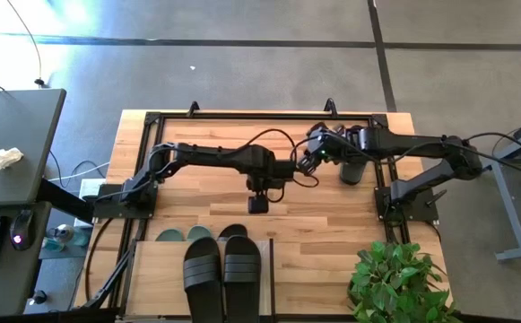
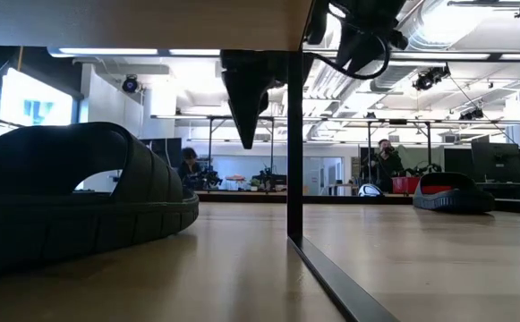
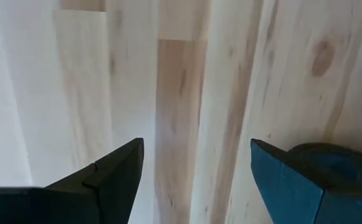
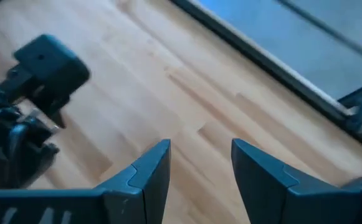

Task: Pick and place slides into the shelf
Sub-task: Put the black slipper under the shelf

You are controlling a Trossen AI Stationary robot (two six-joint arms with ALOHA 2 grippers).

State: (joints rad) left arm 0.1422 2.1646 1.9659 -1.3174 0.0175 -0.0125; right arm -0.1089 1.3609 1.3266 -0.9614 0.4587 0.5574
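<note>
A pair of black slides lies on top of the shelf at the table's near edge. Under its board, the ends of two green slides and one black slide stick out. Another black slide rests on its sole on the table at the right, under the right arm. My left gripper hangs open above bare wood mid-table, pointing down, with a dark slide's rounded end beside it. My right gripper is open in the air, slanting down, far of centre.
The dark metal frame runs round the tabletop. A potted plant stands at the near right corner. In the low view a shelf leg stands mid-picture, with a slide on the left. People show in the room behind.
</note>
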